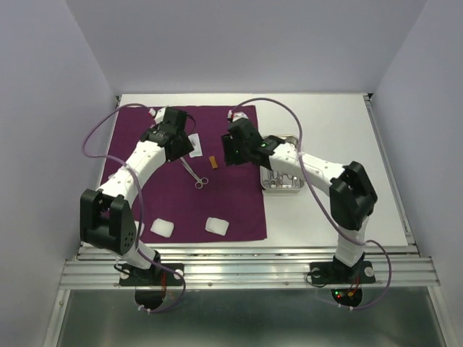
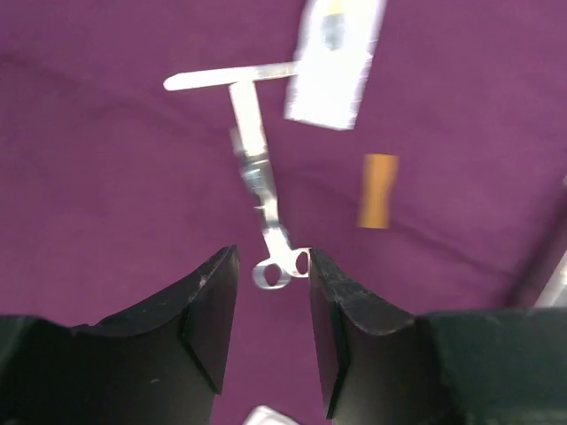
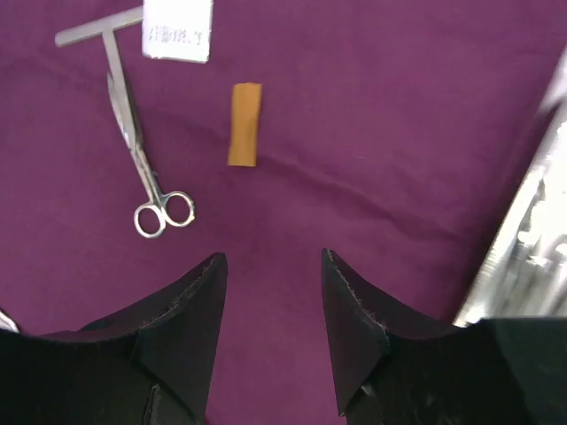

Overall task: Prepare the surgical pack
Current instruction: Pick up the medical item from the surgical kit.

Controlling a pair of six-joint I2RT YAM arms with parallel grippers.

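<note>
Left gripper (image 2: pixel 272 258) is about half open with nothing in it. The scissors (image 2: pixel 259 177) lie flat on the purple drape (image 2: pixel 106 177) just past its tips. An orange strip (image 3: pixel 244 124) is next over, then the right gripper (image 3: pixel 273 258) - same gap, empty. The steel tray (image 1: pixel 283 182) sits beside the cloth's right edge.

This is a bare robot test cell in a lab. Plain pale walls (image 1: pixel 239 43) close in beyond my left gripper (image 2: pixel 273 255) and right gripper (image 3: pixel 273 257). A white table (image 1: pixel 333 130) lies beneath them, and the aluminium rail (image 1: pixel 246 271) behind carries my bases.
</note>
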